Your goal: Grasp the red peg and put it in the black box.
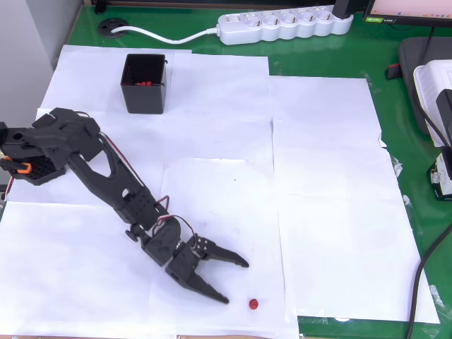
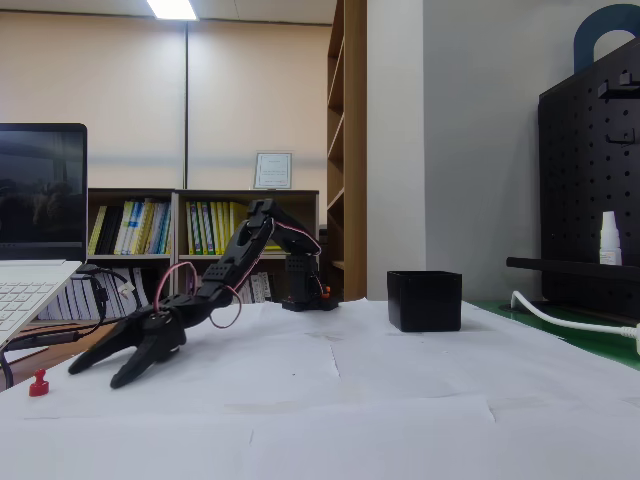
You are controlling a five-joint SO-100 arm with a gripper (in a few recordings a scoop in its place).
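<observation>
The red peg [image 1: 253, 304] [image 2: 39, 383] stands on the white paper near the table's front edge in the overhead view. My black gripper [image 1: 237, 281] [image 2: 98, 373] is open, low over the paper, its fingertips a short way left of and above the peg in the overhead view, with nothing between the fingers. The black box [image 1: 145, 83] [image 2: 425, 300] stands far off at the upper left in the overhead view, with small red pieces lying inside it.
White paper sheets [image 1: 325, 198] cover the green table. A white power strip [image 1: 286, 25] and its cable lie along the back edge. Devices and cables [image 1: 434, 106] crowd the right edge in the overhead view. A laptop [image 2: 35, 250] sits at the left of the fixed view.
</observation>
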